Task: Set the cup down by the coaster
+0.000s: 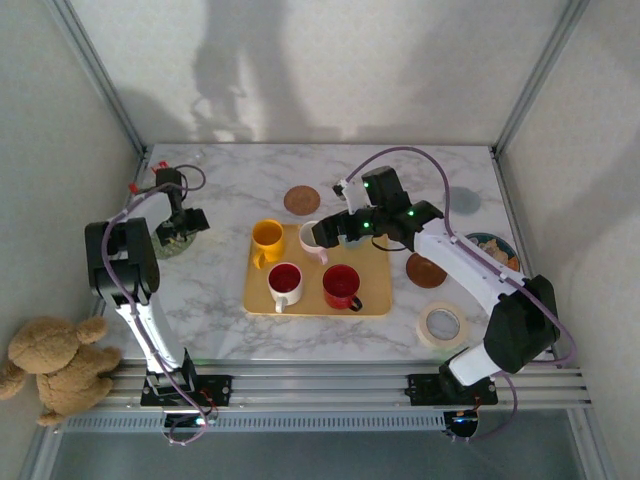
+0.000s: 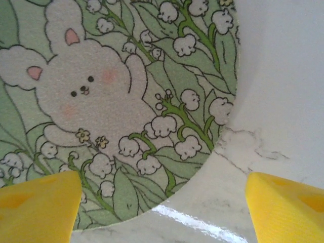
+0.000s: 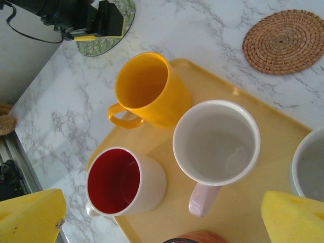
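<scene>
Approach step, nothing gripped
Right gripper (image 3: 162,218), spread, hangs above the white pink-handled mug (image 3: 216,142) at the far edge of the tray (image 3: 268,167); next it should lower and pinch the rim. Left gripper (image 2: 162,207), released, is over the bunny coaster (image 2: 101,101).

**Obstructed, cropped and unreadable items**

Top camera: the right gripper (image 1: 322,235) overhangs the white cup (image 1: 306,237) and hides part of its rim. The left gripper (image 1: 180,226) covers much of the green coaster (image 1: 164,248). The right arm (image 1: 455,255) crosses a brown coaster (image 1: 425,273) and a patterned plate (image 1: 497,246). The teddy bear (image 1: 50,365) is cut by the left edge. A small clear item (image 1: 200,155) at the far left is too small to identify.

Right wrist camera: a pale cup (image 3: 310,167) is cut by the right edge, and a red mug (image 3: 195,237) by the bottom edge.

Left wrist camera: the rabbit print (image 2: 86,91) runs off the top and left edges.
</scene>
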Robot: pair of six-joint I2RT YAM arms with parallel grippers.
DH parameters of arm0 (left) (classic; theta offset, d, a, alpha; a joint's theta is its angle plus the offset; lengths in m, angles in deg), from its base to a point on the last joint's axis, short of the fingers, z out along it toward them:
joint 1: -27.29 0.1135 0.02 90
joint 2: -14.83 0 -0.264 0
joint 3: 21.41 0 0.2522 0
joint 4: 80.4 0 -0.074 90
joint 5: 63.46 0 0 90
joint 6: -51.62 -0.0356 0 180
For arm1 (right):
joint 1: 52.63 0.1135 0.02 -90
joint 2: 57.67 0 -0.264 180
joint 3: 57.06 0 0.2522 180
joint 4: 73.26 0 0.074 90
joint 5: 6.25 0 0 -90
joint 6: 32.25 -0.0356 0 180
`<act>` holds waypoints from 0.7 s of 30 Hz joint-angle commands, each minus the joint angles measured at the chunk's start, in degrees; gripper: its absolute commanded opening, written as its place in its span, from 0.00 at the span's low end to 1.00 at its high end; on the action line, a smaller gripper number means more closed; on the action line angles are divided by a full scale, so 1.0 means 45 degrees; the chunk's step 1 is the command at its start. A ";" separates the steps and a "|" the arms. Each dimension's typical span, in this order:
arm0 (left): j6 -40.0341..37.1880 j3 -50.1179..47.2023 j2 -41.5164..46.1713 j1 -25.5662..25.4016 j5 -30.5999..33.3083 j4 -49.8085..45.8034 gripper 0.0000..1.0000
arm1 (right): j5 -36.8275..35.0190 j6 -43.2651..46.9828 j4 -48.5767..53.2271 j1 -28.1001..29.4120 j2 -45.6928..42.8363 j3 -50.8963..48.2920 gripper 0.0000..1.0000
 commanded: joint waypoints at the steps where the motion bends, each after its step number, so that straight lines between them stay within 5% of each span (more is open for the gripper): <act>1: -0.0120 0.0101 -0.0567 0.0063 -0.0079 0.0141 0.84 | -0.0314 0.0018 0.0126 0.0175 0.0177 0.0510 0.99; 11: -0.0410 0.0116 -0.1258 0.0181 0.0777 0.0322 0.79 | -0.0572 0.0077 0.0284 0.0296 0.0449 0.0756 0.99; 21: -0.0296 0.0067 -0.1643 0.0419 0.0360 0.0670 0.59 | -0.0743 0.0214 0.0534 0.0409 0.0772 0.1170 0.99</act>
